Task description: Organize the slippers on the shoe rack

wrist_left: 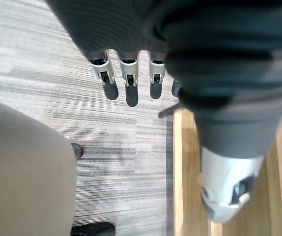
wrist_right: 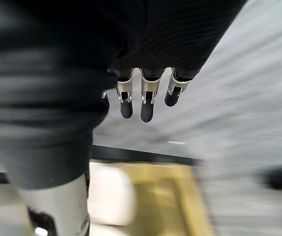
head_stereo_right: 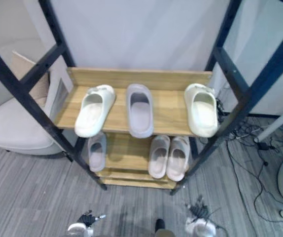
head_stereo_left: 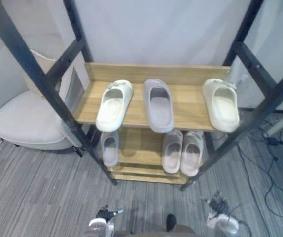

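1. The shoe rack (head_stereo_left: 156, 73) is carrying six slippers on two wooden shelves, and judging by how they are lying, the sorting is looking barely begun.
2. On the top shelf a cream slipper (head_stereo_left: 114, 104) is sitting at the left, a grey slipper (head_stereo_left: 158, 104) in the middle and a second cream slipper (head_stereo_left: 221, 103) at the right, so the grey one is splitting the cream pair.
3. On the lower shelf a lone grey slipper (head_stereo_left: 110, 148) is lying at the left, apart from its likely mate above. A pinkish pair (head_stereo_left: 172, 150) is resting side by side at the right and is appearing settled.
4. What is probably remaining is bringing the two cream slippers together and the two grey ones together.
5. The left hand (head_stereo_left: 101, 222) and right hand (head_stereo_left: 220, 220) are hanging low over the grey carpet (head_stereo_left: 33, 187), short of the rack and touching no slipper.
6. The wrist views are adding the finger detail: on both hands the fingers are hanging straight and slightly apart, holding nothing.
7. The right wrist view is also showing a blurred pale slipper (wrist_right: 111, 199) on wood past the hand, though which one cannot be told.
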Robot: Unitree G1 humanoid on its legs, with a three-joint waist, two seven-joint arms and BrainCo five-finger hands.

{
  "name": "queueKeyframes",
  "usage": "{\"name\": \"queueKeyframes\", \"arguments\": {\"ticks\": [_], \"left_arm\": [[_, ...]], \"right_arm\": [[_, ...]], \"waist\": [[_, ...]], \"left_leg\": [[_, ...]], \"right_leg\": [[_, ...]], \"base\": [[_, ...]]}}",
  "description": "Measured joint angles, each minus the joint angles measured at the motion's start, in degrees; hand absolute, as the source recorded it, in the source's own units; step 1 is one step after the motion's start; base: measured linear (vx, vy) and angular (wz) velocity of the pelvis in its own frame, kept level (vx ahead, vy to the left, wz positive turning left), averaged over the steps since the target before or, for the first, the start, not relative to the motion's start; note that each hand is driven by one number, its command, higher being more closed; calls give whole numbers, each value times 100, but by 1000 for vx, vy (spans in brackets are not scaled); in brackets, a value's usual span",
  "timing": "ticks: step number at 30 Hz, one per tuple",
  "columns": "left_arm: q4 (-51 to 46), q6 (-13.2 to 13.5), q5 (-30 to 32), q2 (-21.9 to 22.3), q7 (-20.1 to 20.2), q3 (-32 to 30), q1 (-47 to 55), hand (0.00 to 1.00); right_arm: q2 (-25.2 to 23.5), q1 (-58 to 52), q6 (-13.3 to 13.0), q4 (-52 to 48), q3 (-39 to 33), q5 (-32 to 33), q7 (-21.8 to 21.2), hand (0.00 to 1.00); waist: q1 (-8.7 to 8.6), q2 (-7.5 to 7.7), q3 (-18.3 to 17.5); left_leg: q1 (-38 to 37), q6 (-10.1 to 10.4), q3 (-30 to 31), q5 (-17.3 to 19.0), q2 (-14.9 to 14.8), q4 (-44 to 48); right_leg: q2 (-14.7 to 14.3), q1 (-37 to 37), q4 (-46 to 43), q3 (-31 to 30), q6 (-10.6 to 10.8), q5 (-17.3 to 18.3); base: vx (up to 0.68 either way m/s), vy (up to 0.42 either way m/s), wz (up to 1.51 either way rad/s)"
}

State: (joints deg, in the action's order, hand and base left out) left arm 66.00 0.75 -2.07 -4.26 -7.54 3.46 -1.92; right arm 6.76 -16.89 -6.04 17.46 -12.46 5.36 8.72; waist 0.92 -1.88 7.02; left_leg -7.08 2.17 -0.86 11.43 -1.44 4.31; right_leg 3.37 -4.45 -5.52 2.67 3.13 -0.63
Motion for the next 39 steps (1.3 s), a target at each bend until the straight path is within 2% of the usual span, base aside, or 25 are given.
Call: {"name": "queueKeyframes", "arguments": {"ticks": [4, 9, 10, 14, 18, 25, 34, 39], "left_arm": [[-16, 10, 187, 4, 5, 87, 52, 0], [-15, 42, 318, -3, 12, 494, 18, 0], [-14, 108, 338, 36, 9, 674, -20, 0], [-5, 145, 416, 74, 4, 965, -86, 0], [4, 177, 426, 57, -5, 1171, -88, 0], [107, 235, 432, 53, -1, 1233, -134, 0], [106, 268, 432, 48, 4, 1094, -115, 0], [101, 269, 432, 49, 16, 801, -59, 0]], "right_arm": [[-228, -779, -117, -2107, -91, -470, 24, 0], [-414, -1221, -325, -3385, -16, -822, 23, 0], [-427, -1364, -474, -3749, 137, -988, 20, 0], [-407, -1588, -689, -4394, 570, -1038, 2, 0], [-313, -1679, -926, -4672, 750, -1018, -21, 0], [218, -1356, -1077, -5043, 1123, -868, -112, 0], [962, -373, -1095, -5034, 1268, -690, -147, 0], [1390, 610, -1084, -4717, 1267, -477, -144, 0]], "waist": [[-110, -32, -20], [-142, -36, -32], [-148, -54, -34], [-151, -60, -31], [-155, -56, -30], [-154, -42, -22], [-139, -11, -47], [-127, 0, -48]], "left_leg": [[5, 113, -67, 36, -104, -1], [17, 132, -170, 38, -92, 16], [7, 130, -164, 36, -80, 31], [5, 103, -148, 20, -13, 62], [0, 86, -113, 12, 24, 59], [8, 11, -25, -30, 93, 15], [89, -58, 160, -74, 106, 13], [110, -106, 277, -111, 106, 14]], "right_leg": [[-95, -152, -186, -74, -74, 86], [-140, -443, -627, -176, -131, 308], [-137, -448, -667, -196, -116, 346], [-74, -455, -720, -196, -89, 413], [-10, -441, -714, -183, -55, 420], [79, -413, -713, -131, 2, 376], [139, -346, -606, 49, 15, 341], [164, -256, -485, 171, 23, 295]], "base": [[17, -31, -13], [39, -22, -13], [30, 1, -5], [-1, 12, 2], [-19, 19, 5], [-9, 17, 6], [4, 8, 11], [21, 7, 12]]}}
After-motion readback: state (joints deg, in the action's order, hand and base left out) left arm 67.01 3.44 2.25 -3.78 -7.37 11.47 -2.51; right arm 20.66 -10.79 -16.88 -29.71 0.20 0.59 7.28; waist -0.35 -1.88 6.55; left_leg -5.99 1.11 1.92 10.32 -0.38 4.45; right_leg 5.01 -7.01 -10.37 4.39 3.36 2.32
